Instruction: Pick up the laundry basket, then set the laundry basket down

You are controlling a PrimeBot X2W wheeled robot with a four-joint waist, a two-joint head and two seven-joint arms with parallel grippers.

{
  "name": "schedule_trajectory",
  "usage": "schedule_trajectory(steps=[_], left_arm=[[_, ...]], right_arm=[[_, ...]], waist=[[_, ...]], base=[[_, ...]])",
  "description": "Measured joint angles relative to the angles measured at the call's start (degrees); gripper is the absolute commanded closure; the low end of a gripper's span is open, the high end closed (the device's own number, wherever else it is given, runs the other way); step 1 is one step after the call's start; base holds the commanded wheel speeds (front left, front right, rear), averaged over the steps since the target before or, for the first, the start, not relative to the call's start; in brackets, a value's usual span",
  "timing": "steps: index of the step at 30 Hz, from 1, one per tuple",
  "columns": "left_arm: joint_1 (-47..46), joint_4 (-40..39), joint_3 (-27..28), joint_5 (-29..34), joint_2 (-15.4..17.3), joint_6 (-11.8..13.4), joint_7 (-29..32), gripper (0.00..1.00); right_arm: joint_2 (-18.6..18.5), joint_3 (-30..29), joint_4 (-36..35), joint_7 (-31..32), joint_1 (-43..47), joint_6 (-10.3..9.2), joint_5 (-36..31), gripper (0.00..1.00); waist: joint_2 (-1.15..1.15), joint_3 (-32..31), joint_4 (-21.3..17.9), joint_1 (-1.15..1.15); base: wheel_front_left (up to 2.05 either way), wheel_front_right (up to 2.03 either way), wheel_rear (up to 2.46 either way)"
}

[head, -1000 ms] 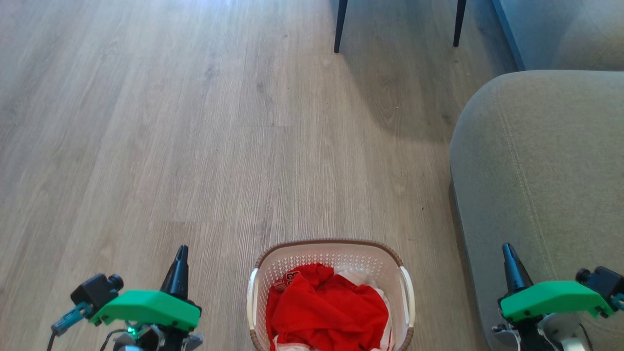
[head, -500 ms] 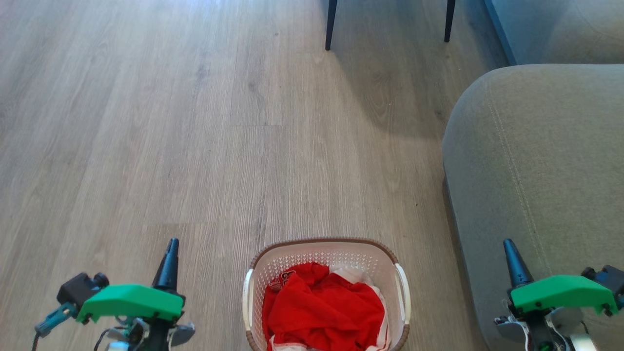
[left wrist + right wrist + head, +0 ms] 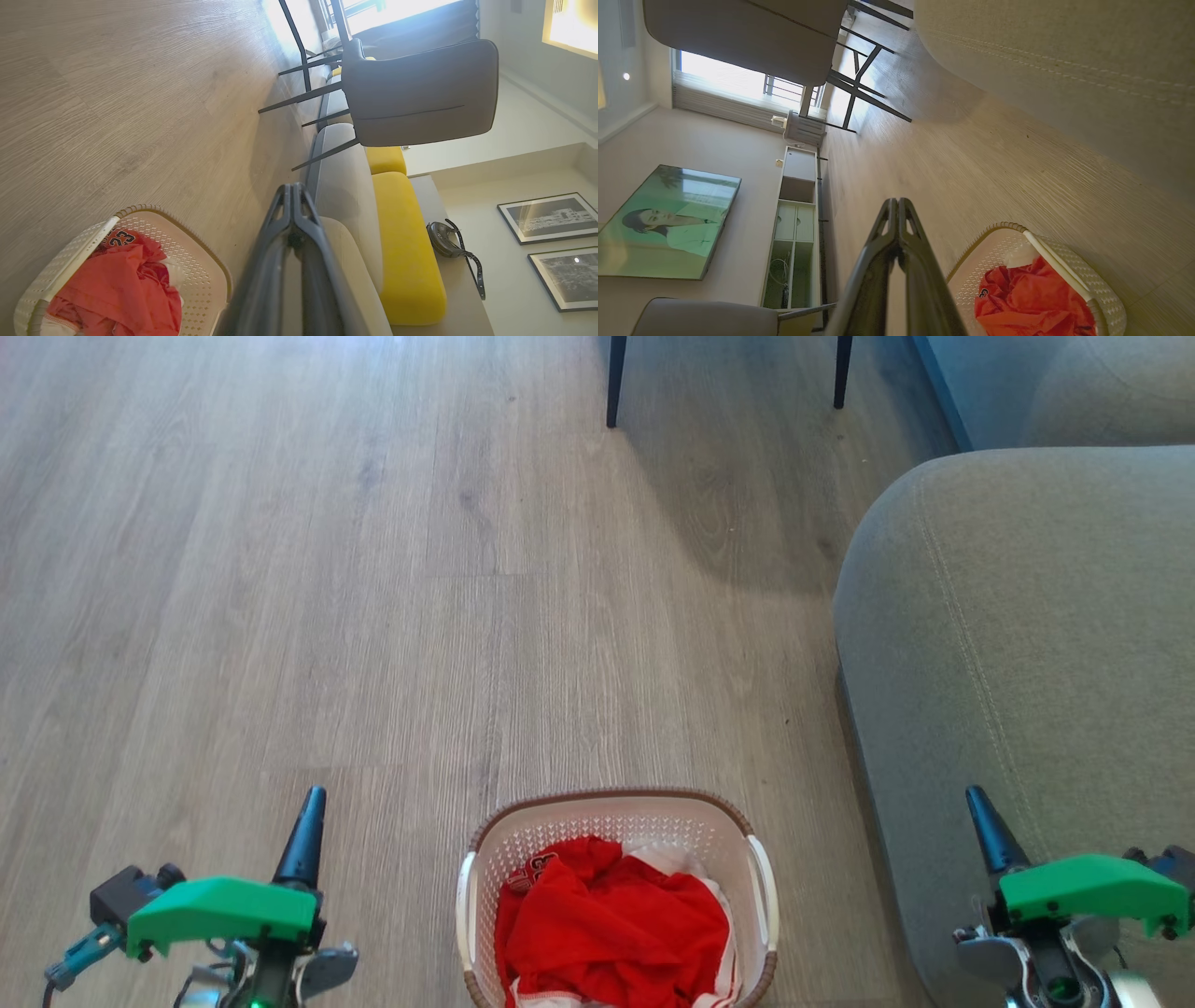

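Readable: the number "23" in dark digits, printed on the red garment (image 3: 119, 284) lying in the laundry basket (image 3: 205, 268) (left wrist view, digits turned sideways). Seen also from the head view as a small white print (image 3: 523, 878) on the same cloth, there too small to read.
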Motion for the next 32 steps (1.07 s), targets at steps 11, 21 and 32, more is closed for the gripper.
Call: schedule_trajectory(steps=[11, 21, 32], left_arm=[[-0.88, 0.01, 1.88, -6.83, -0.01, -0.48, 1.98, 1.00], [-1.29, 0.02, 3.56, -12.98, -0.02, -0.98, 3.54, 1.00], [-2.25, 0.04, 5.52, -19.74, -0.07, -1.97, 5.48, 1.00]], right_arm=[[0.00, -1.14, 0.16, 1.70, -0.34, 0.00, 6.66, 1.00], [0.00, -1.89, 0.46, 3.39, -1.20, 0.00, 12.54, 1.00], [0.00, -3.01, 0.79, 4.98, -2.03, 0.00, 19.17, 1.00]], waist=[[0.00, 0.23, -1.01, 0.00], [0.00, 0.44, -1.92, 0.00], [0.00, 0.67, -2.93, 0.00]], base=[[0.00, 0.00, 0.00], [0.00, 0.00, 0.00], [0.00, 0.00, 0.00]])
